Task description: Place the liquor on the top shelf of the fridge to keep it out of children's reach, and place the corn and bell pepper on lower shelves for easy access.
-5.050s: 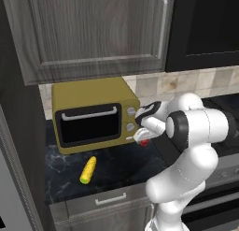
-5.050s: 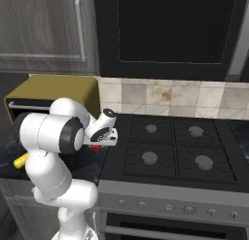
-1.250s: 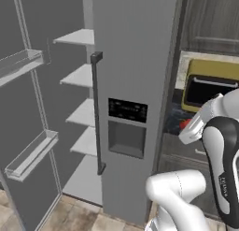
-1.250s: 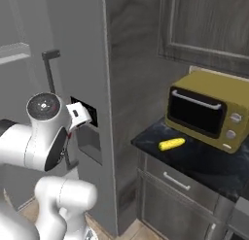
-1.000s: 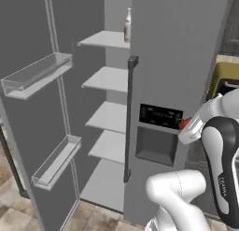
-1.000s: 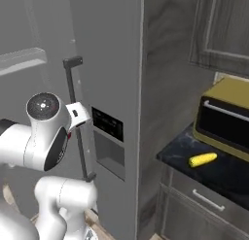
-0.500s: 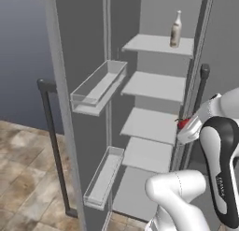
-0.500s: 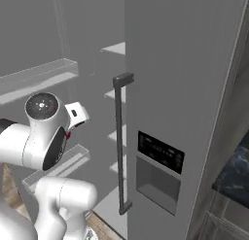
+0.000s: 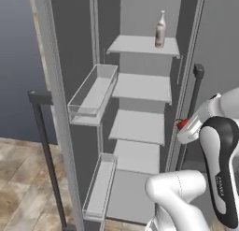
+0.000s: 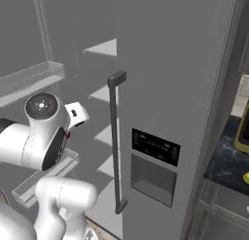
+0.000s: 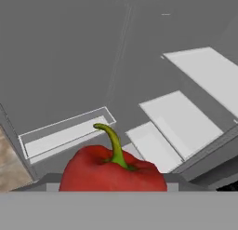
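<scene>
From the left base view, clear-walled door bins (image 9: 92,95) stand at nine o'clock, thin white lower shelves (image 9: 139,126) centre, the small clear-whitish liquor bottle (image 9: 160,30) on the top shelf (image 9: 142,45) at twelve. At three o'clock the gripper (image 9: 183,125) is clamped on the rounded red bell pepper (image 11: 113,170). Reaching in carelessly could clip a shelf edge.

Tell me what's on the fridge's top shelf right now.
The liquor stands upright near the right end of the top shelf, alone on it. The shelf's far right end is clear of the closed fridge door, so nothing there is hidden.
</scene>
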